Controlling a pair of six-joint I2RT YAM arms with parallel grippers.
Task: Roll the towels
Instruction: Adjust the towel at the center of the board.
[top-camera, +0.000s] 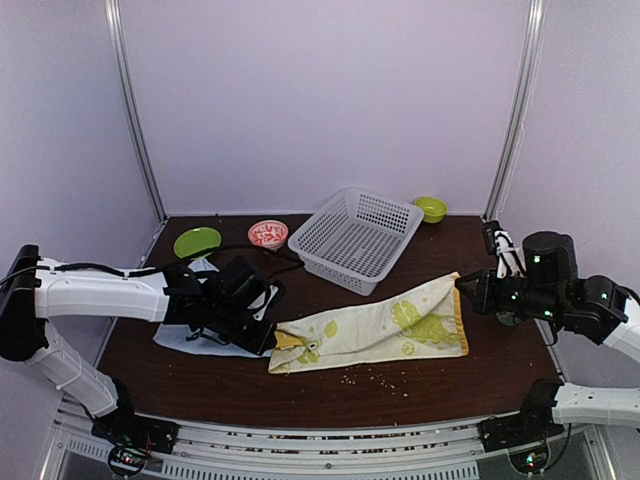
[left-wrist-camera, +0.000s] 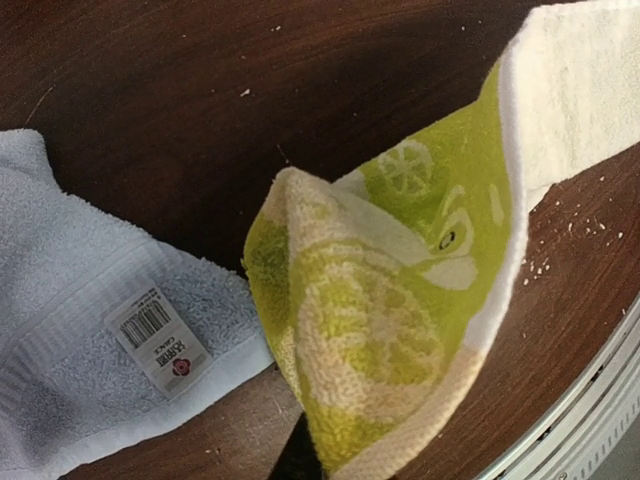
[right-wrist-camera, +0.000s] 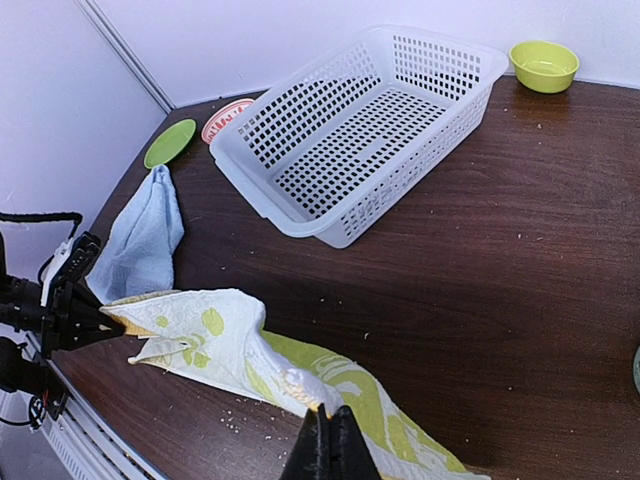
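Observation:
The lime-green towel (top-camera: 380, 325) hangs stretched low over the table between both grippers. My left gripper (top-camera: 272, 338) pinches its left corner, which folds up over the fingers in the left wrist view (left-wrist-camera: 400, 300). My right gripper (right-wrist-camera: 330, 420) is shut on the towel's right edge (right-wrist-camera: 230, 345), fingers pressed together around the cloth. From the right wrist view, the left gripper (right-wrist-camera: 110, 325) shows its tips closed on the corner. The pale blue towel (top-camera: 185, 338) lies flat under the left arm, with its label (left-wrist-camera: 158, 340) facing up.
A white mesh basket (top-camera: 355, 240) stands at the back centre. A green plate (top-camera: 197, 241) and a red-and-white bowl (top-camera: 267, 233) sit at the back left. A small green bowl (top-camera: 431, 208) is at the back right. Crumbs dot the table near the front edge.

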